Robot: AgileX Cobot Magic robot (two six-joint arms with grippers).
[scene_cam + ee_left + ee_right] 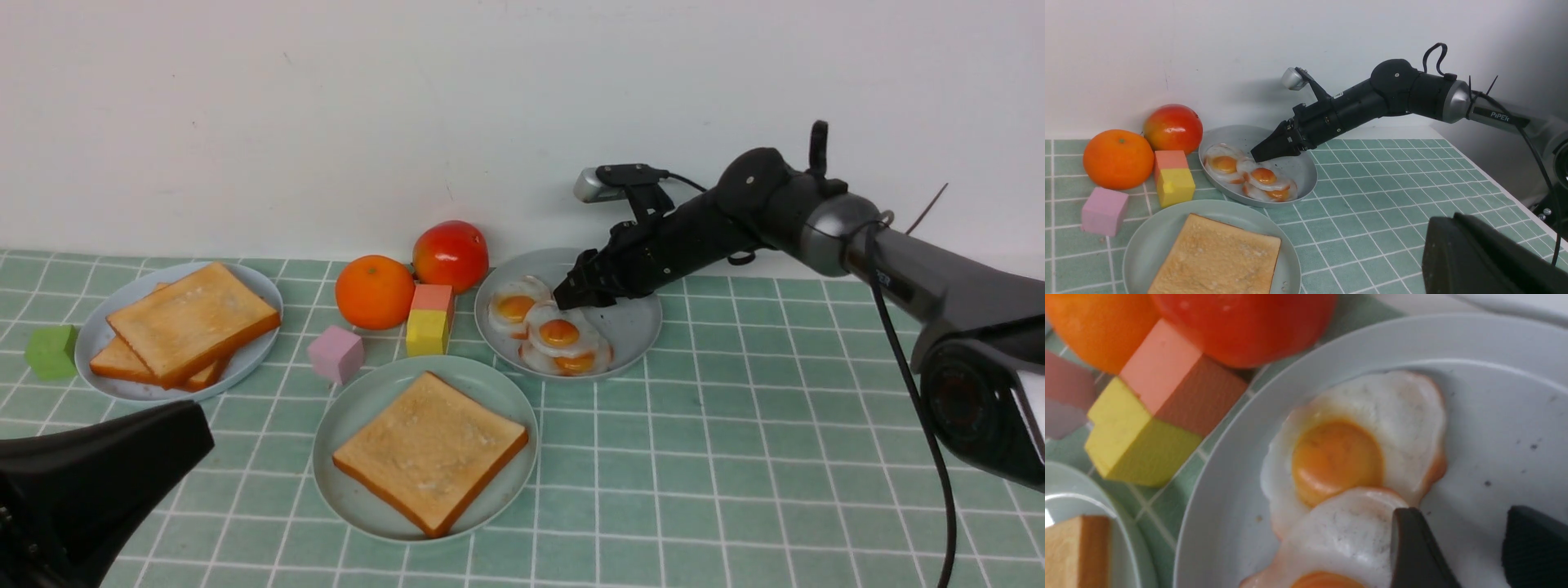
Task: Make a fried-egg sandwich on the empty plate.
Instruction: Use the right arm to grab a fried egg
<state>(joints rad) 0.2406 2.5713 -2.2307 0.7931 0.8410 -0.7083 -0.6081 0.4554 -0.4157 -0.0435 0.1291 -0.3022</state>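
At lower left the left gripper is a dark shape, its claw closed tight. Above it a pale bluish plate carries two overlapping toast slices. Low in the centre, the mint-green plate bears a single toast slice, its top bare. Right of centre, three fried eggs overlap on the grey plate. The right gripper hangs over them, claw about half open and gripping nothing, one fingertip at the middle egg's white.

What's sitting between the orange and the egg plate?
Front view: a salmon block and a yellow block, touching each other, lie between the orange and the egg plate. The red fruit sits just behind that gap.
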